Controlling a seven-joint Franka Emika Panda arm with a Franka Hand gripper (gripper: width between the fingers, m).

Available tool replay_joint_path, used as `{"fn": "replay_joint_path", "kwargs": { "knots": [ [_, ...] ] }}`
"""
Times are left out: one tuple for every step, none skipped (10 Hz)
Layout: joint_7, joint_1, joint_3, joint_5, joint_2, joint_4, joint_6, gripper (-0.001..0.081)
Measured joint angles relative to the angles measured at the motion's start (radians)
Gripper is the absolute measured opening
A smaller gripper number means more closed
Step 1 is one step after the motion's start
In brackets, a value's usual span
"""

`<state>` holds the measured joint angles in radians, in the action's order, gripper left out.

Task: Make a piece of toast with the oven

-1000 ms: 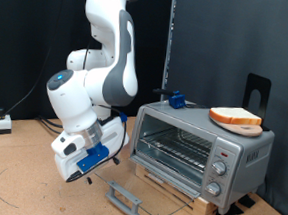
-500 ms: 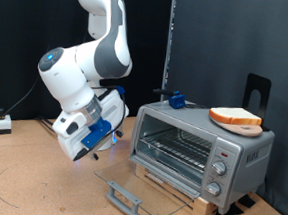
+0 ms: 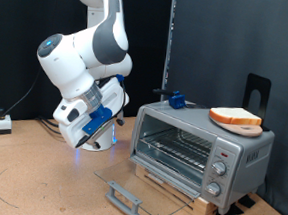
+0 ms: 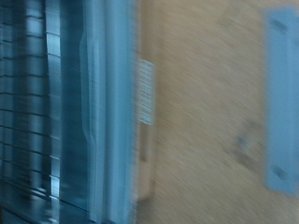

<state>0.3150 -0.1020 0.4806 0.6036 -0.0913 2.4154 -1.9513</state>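
Black curtains close the back of the scene, and a brown desk (image 3: 38,184) carries everything. On top of the oven (image 3: 201,147), toward the exterior view's right, lies the piece of toast (image 3: 235,118), flat on a round wooden plate (image 3: 245,129); it is not yet inside, so I judge the toasting itself has not begun. The oven stands on a low wooden base, and its glass door (image 3: 143,183) is folded fully down with the grey handle (image 3: 124,197) resting near the desk, which leaves the wire rack (image 3: 181,149) free for loading. A small blue object (image 3: 175,99) sits on the oven's far top corner.

The hand (image 3: 81,143) hangs to the exterior view's left of the oven, apart from the door and well away from the toast. It holds nothing that I can see, and its fingers are wide open. The wrist view is blurred; it shows only the desk and what looks like the oven front.
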Motion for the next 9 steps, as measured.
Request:
{"fn": "replay_joint_path", "kwargs": {
  "knots": [
    [0.065, -0.009, -0.003, 0.052, -0.019, -0.001, 0.051, 0.0809],
    [0.121, -0.015, -0.007, 0.083, -0.04, -0.002, 0.105, 0.0809],
    [0.18, -0.023, -0.011, 0.098, -0.064, -0.002, 0.148, 0.0809],
    [0.259, -0.032, -0.016, 0.098, -0.09, -0.002, 0.188, 0.0809],
    [0.345, -0.039, -0.023, 0.082, -0.116, -0.002, 0.232, 0.0809],
    [0.413, -0.044, -0.025, 0.06, -0.14, 0.001, 0.253, 0.0809],
    [0.373, -0.042, -0.024, 0.065, -0.138, 0.002, 0.249, 0.0809],
    [0.408, -0.044, -0.026, 0.088, -0.144, 0.003, 0.246, 0.0809],
    [0.495, -0.053, -0.029, 0.124, -0.166, 0.003, 0.253, 0.0809]
  ]
}}
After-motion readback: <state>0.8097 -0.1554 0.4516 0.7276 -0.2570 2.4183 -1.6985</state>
